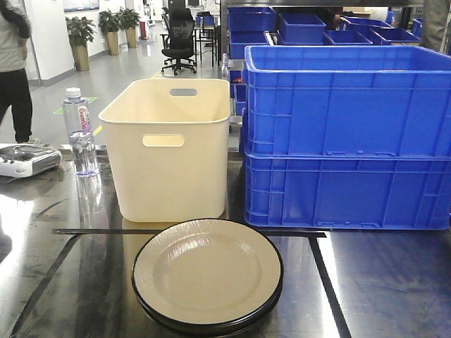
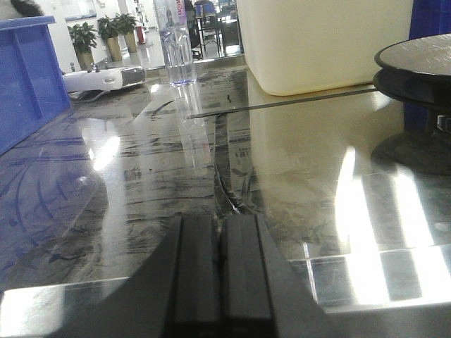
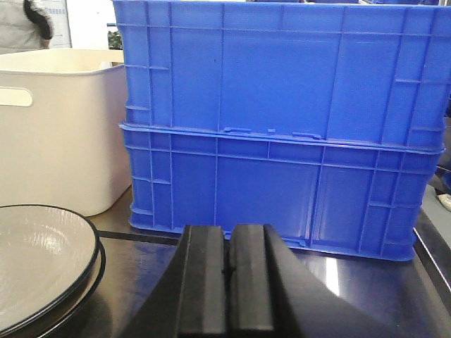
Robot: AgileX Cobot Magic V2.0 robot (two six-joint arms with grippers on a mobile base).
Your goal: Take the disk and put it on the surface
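1. The disk [image 1: 207,273] is a cream plate with a black rim. It sits in the bottom middle of the front view, on top of other plates in a small stack.
2. The stack rests on the surface [image 1: 63,282], which is dark and shiny, inside the black tape lines [image 1: 326,282].
3. A cream bin [image 1: 171,151] stands just behind the disk, in the middle of the front view.
4. Two blue crates [image 1: 345,137] are stacked on the right, just beside the bin.
5. A water bottle [image 1: 79,132] stands at the left, near a white and grey device [image 1: 27,160].
6. My left fingers [image 2: 219,274] are at the bottom of the left wrist view. They are pressed together and hold nothing. The disk is at the right edge there.
7. My right fingers [image 3: 227,278] are at the bottom of the right wrist view. They are pressed together too, with nothing in them. The disk is in the lower left corner there.
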